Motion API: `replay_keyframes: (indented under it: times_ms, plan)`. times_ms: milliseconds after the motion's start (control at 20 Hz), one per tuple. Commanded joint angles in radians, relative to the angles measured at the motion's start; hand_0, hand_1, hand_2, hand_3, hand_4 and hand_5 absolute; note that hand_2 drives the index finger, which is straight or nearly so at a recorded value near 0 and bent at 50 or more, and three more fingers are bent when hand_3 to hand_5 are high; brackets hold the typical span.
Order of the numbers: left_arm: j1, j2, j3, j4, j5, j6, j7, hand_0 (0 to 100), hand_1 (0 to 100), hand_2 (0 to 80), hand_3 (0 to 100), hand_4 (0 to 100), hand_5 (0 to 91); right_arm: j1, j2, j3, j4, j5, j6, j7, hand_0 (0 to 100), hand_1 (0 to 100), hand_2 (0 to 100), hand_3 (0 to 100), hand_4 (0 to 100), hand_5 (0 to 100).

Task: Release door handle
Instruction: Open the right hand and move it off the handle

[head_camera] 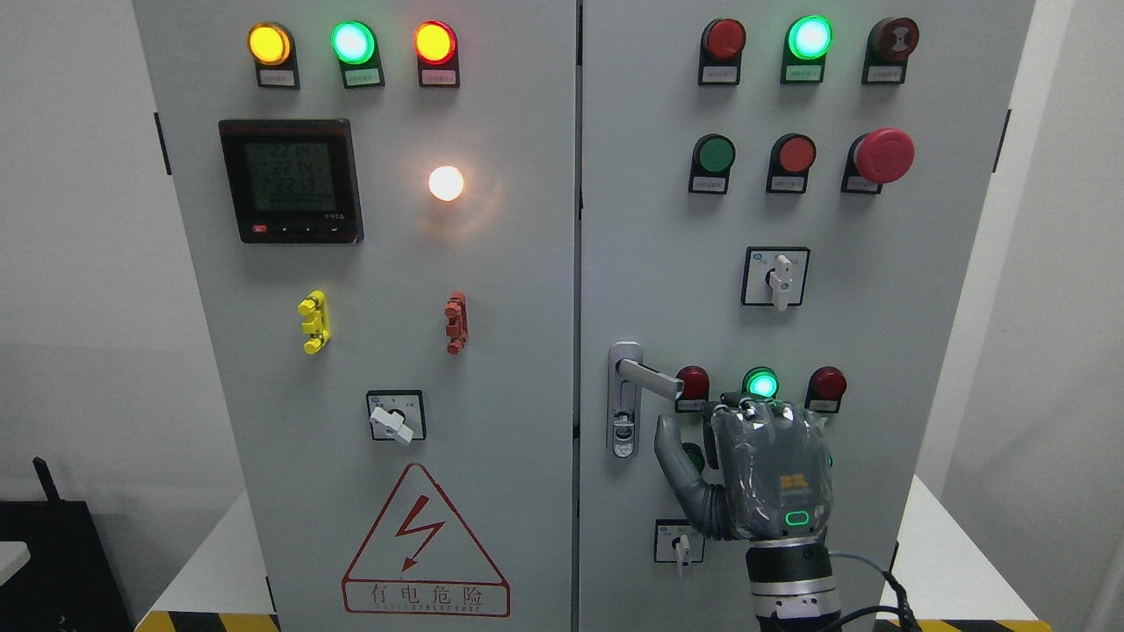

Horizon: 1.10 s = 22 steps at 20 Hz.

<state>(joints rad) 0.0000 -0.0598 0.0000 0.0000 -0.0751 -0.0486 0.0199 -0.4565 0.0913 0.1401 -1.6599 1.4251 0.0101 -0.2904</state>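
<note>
Cabinet: grey painted metal electrical cabinet point(527, 351), two flat matte doors meeting at a vertical seam near mid-picture.
Door handle: silvery metal lever point(650, 377) on the right door, low and just right of the seam; it sticks out from the top of an upright, rounded escutcheon plate point(624, 412) with a keyhole near its foot.
Handle axis: long axis near horizontal, free end pointing right and slightly down, ending beside a dark red round lamp point(693, 384).
Right hand: grey, glossy plastic-shelled hand point(764, 465) with a lit green ring on its back, rising from the bottom edge; it sits below and right of the lever, not touching it.
Fingers: closing, holding nothing; thumb point(680, 461) spread left, fingertips up near the green lit lamp point(760, 384).
</note>
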Motion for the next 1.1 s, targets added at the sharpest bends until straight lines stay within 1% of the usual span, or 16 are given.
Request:
replay_keyframes:
  times_ms: [0,100,200,401,501,601,801,902,1052]
  plan:
    - [-0.003,0.000,0.002,0.009,0.000,0.000,0.000,12,39,0.0,0,0,0.0,0.019,-0.025,0.001,-0.038,0.000,-0.024,-0.004,56,5,100,100,100,100]
    - [-0.003,0.000,0.002,0.009,0.000,0.000,0.000,12,39,0.0,0,0,0.0,0.035,-0.031,0.000,-0.054,0.000,-0.039,-0.009,56,5,100,100,100,100]
    - [-0.003,0.000,0.002,0.009,0.000,0.000,0.000,12,39,0.0,0,0,0.0,0.048,-0.039,0.000,-0.063,0.000,-0.058,-0.035,56,5,100,100,100,100]
    - [-0.003,0.000,0.002,0.009,0.000,0.000,0.000,12,39,0.0,0,0,0.0,0.064,-0.044,-0.004,-0.084,0.000,-0.111,-0.070,57,5,100,100,100,100]
    - [-0.003,0.000,0.002,0.009,0.000,0.000,0.000,12,39,0.0,0,0,0.0,0.068,-0.057,-0.005,-0.092,0.000,-0.136,-0.082,58,5,100,100,100,100]
    - [-0.003,0.000,0.002,0.009,0.000,0.001,0.000,12,39,0.0,0,0,0.0,0.078,-0.074,-0.005,-0.097,-0.002,-0.147,-0.095,58,4,100,100,100,100]
    - [-0.003,0.000,0.002,0.009,0.000,0.000,-0.002,12,39,0.0,0,0,0.0,0.082,-0.133,-0.017,-0.097,-0.002,-0.199,-0.113,58,3,100,100,100,100]
    - [-0.003,0.000,0.002,0.009,0.000,0.000,0.000,12,39,0.0,0,0,0.0,0.104,-0.162,-0.036,-0.106,-0.012,-0.264,-0.127,58,3,100,100,100,100]
    - [-0.003,0.000,0.002,0.009,0.000,0.000,0.000,12,39,0.0,0,0,0.0,0.124,-0.223,-0.072,-0.110,-0.014,-0.373,-0.148,58,2,100,100,100,100]
